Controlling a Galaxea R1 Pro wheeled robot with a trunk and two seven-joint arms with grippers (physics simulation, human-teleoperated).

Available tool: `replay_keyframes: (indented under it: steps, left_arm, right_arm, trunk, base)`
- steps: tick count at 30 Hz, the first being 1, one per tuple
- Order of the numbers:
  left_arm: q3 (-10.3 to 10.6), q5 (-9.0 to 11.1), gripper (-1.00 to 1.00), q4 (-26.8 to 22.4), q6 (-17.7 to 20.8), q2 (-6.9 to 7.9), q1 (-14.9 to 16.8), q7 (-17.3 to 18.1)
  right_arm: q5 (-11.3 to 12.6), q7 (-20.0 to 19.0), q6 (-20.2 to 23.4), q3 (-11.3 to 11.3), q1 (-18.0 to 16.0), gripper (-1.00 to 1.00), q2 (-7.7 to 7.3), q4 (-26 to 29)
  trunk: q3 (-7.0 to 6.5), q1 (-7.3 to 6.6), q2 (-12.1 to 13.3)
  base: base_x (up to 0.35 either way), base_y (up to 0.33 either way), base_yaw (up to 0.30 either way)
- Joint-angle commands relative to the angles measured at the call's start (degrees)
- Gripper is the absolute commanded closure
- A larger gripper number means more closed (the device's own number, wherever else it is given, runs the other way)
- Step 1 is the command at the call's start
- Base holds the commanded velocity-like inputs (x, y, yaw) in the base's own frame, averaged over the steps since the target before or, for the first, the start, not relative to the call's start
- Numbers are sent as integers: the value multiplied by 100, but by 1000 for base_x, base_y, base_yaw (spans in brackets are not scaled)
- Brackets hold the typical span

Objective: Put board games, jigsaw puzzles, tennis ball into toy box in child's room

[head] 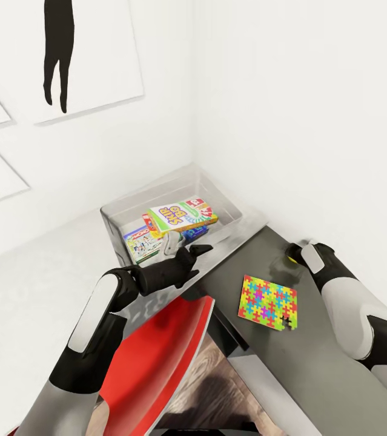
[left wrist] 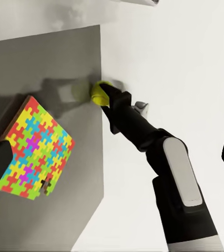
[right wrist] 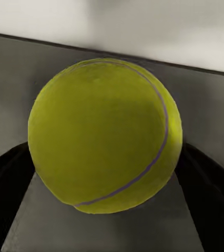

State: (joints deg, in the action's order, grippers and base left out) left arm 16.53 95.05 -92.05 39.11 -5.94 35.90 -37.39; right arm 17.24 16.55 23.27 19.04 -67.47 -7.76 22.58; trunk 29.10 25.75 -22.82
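Grey-walled and shallow, the toy box (head: 113, 217) sits on the light top of the table (head: 29, 290) in the corner of the white room, under the black silhouette pictures (head: 60, 54). Inside it lie the board games: the MONOPOLY box (head: 142, 244) at the near left, the SKIP BO box (head: 182, 215) lying across the middle, and a blue box (head: 194, 232) partly covered beneath it. The left gripper (head: 187, 247) hovers at the box's near rim, just beside the MONOPOLY box; its fingers stand apart and hold nothing. Below that arm is a red chair seat (head: 163, 351).

On the dark grey wing of the table, a jigsaw puzzle (head: 268, 301) lies flat between the two arms, well apart from either gripper; one piece at its near corner looks dark or missing. Further right, the right gripper (head: 297, 252) reaches low over the dark wing near the wall. The tennis ball (right wrist: 105, 135) sits right between its fingers (right wrist: 9, 173), which flank it on both sides in the right wrist view, closed around it. In the left wrist view the ball (left wrist: 99, 92) shows as a yellow-green spot at the fingertips, resting on or just over the dark surface, beyond the puzzle's far edge.
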Motion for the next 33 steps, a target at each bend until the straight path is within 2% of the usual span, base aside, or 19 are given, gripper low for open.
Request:
replay_keyframes:
  steps: [1,10,26,33]
  left_arm:
    - [17,57,-100,-6,0,-3,5,-60]
    - [96,57,-100,-6,0,-3,6,-58]
    - [113,57,-100,-6,0,-3,5,-58]
    - [109,57,-100,-6,-5,9,-12,-55]
  right_arm:
    - [68,37,16,3,-3,100,-1,9]
    - [68,33,19,-32,-3,100,-18,9]
    - [68,20,19,-46,4,100,-21,33]
    - [72,7,70,-60,92,100,-6,564]
  trunk:
    - [8,3,-10]
    - [9,3,-10]
    - [9,3,-10]
    - [9,3,-10]
  base:
    - [0,0,0]
    - [0,0,0]
    - [0,0,0]
    - [0,0,0]
